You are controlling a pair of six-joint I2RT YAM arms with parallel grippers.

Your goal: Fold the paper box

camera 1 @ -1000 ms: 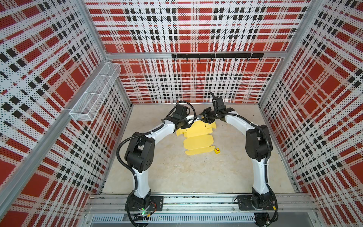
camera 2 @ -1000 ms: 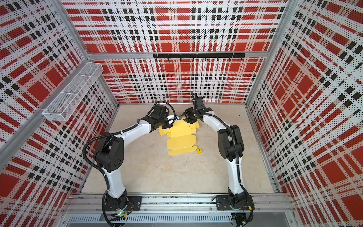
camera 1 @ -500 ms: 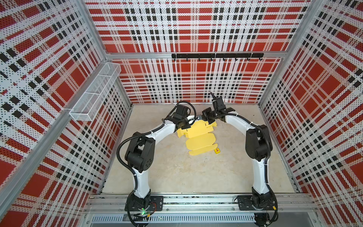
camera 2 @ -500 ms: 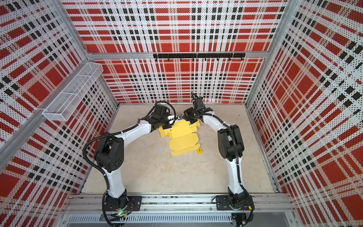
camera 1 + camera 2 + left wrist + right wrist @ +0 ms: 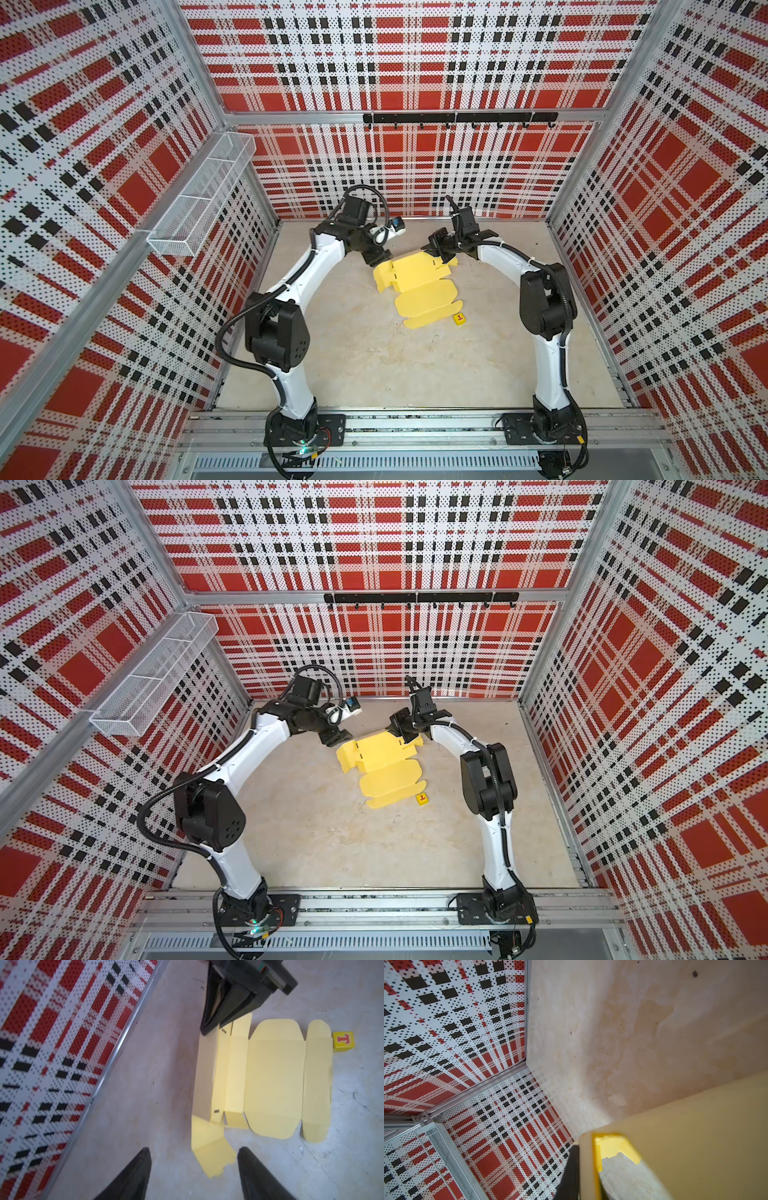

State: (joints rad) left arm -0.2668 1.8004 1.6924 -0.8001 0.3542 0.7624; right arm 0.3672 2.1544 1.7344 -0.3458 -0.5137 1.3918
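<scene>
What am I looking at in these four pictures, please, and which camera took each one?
Two white robot arms stand on a rail at the table's near edge, each ending in a two-fingered gripper. Two pictures look down from overhead, nearly alike; the other two come from cameras on the arms' wrists. On the table lies the paper box, a pale yellow cut-out sheet not yet folded up, with a small yellow cube beside it. The right gripper is shut on the sheet's far edge; the left gripper is open, holding nothing.
</scene>
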